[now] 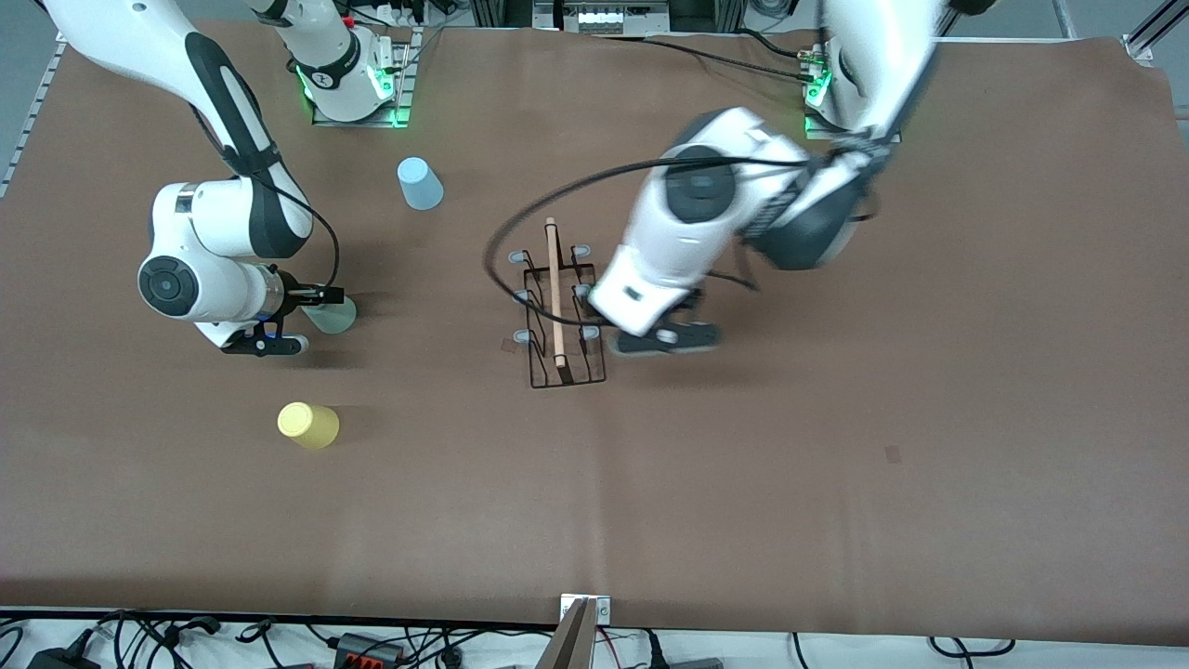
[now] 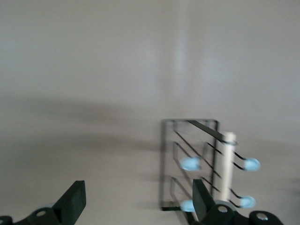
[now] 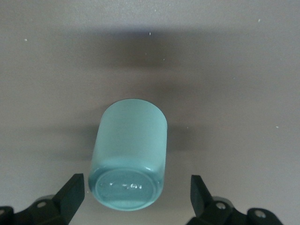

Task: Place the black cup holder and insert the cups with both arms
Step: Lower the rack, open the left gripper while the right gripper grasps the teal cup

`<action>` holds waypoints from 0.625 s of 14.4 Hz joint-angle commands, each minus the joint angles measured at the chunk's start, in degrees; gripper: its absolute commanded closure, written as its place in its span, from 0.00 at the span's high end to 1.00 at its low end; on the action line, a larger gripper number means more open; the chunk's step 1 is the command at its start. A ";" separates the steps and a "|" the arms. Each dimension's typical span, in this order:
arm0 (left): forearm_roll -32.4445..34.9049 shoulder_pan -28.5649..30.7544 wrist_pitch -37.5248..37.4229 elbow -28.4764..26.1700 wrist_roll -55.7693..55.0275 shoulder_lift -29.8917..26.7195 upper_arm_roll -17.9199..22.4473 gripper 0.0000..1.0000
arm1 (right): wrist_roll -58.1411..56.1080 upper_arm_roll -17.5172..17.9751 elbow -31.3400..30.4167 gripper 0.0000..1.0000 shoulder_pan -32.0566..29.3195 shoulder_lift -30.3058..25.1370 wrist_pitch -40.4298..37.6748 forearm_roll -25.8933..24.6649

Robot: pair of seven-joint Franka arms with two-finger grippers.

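The black cup holder (image 1: 557,311) stands mid-table; the left gripper (image 1: 664,336), jaws wide, hovers just beside it, seemingly clear. The right gripper (image 1: 293,321), jaws wide, straddles the green cup (image 3: 129,159).

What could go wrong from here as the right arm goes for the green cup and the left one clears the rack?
1. The green cup sits upside down between the right gripper's open fingers, not yet clamped; an off-centre close could tip it or push it away.
2. The left gripper, fingers open, is right beside the black cup holder; a sideways move could snag its pegs and shift the rack.
3. The arm's looping cable hangs above the rack and might catch the wooden handle.
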 commanded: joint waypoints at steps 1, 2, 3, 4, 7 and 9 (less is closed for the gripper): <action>0.22 6.59 -6.46 -1.09 5.54 -5.61 -0.52 1.00 | 0.71 0.14 -0.26 1.00 0.11 -0.04 0.75 0.18; 0.22 8.70 -9.01 -1.00 6.34 -7.45 -0.96 1.00 | 0.88 0.14 -0.17 0.93 0.20 0.13 0.75 0.18; -0.13 10.72 -12.60 -0.83 6.43 -9.21 -0.96 1.00 | 0.89 0.14 0.09 0.70 0.55 0.31 0.66 0.18; -0.05 11.96 -14.90 -0.82 6.52 -10.27 -0.70 1.00 | 0.97 0.14 0.70 0.44 0.99 0.31 0.14 0.18; -0.05 15.91 -15.63 -0.82 7.31 -11.68 -0.44 1.00 | 0.71 0.14 3.24 0.14 1.52 0.14 -2.49 0.09; 0.39 18.38 -16.15 -0.91 8.88 -12.21 -0.70 1.00 | 0.27 0.14 7.19 0.09 1.52 0.14 -6.35 0.09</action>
